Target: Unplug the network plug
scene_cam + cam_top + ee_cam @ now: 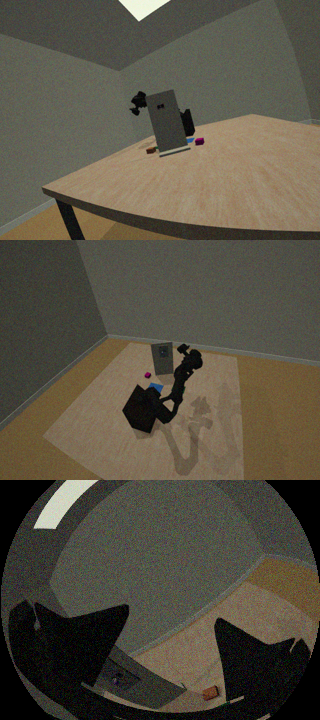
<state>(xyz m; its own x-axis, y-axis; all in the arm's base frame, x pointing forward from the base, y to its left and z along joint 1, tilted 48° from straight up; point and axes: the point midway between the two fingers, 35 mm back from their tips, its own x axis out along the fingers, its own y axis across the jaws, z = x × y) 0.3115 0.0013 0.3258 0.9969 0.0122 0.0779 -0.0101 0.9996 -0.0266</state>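
My 2 fingers are standing spread, pinching nothing, right of the upright panel (164, 364) (166, 121) (150, 687). The plug (162, 352) (116, 679) is apparently sitting in its socket; I'm judging approach the current step, needing leftward alignment before pressing the tab. Far off, an orange block (150, 150) (210, 692) is lying beside the panel.
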